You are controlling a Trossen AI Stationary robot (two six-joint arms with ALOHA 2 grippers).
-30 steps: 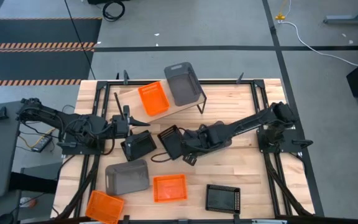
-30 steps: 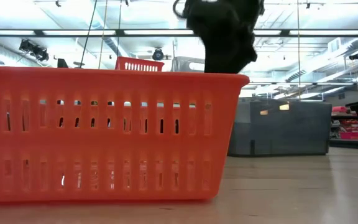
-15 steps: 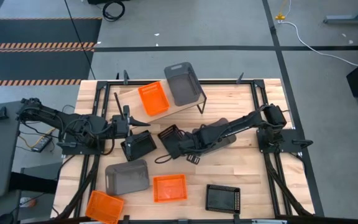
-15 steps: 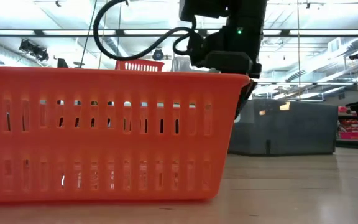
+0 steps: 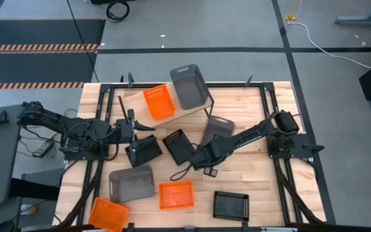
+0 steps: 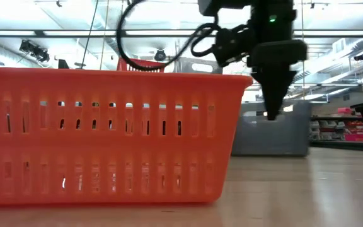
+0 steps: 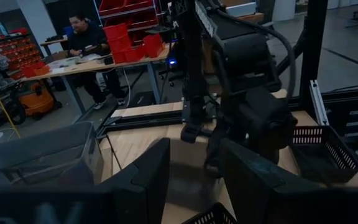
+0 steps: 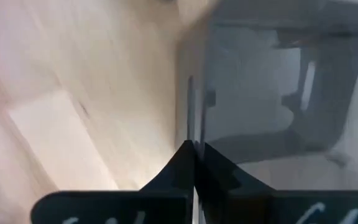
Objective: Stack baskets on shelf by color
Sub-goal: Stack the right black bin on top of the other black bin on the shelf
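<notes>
Three bright orange baskets with slotted walls, one (image 5: 159, 102) on the pale wooden shelf (image 5: 192, 112) beside a plain dark-grey bin (image 5: 190, 86). Black baskets with perforated bottoms (image 5: 230, 205) on light, striped wood planks (image 5: 269, 187). Red bins (image 7: 128, 41) behind

Overhead, we see a grey concrete floor (image 5: 192, 58) crossed by dark tape lines (image 5: 192, 49), with a black mat edged in orange-and-black hazard stripes (image 5: 40, 46) at one side and a white cable (image 5: 330, 45) trailing toward a yellow plug. From table height, we note a high ceiling with long strip lights (image 6: 333, 31) and beams. Beyond the left wrist, we observe a person (image 7: 89, 46) seated at a workbench (image 7: 98, 62) bearing red bins (image 7: 126, 37), beside shelving with more red bins.
</notes>
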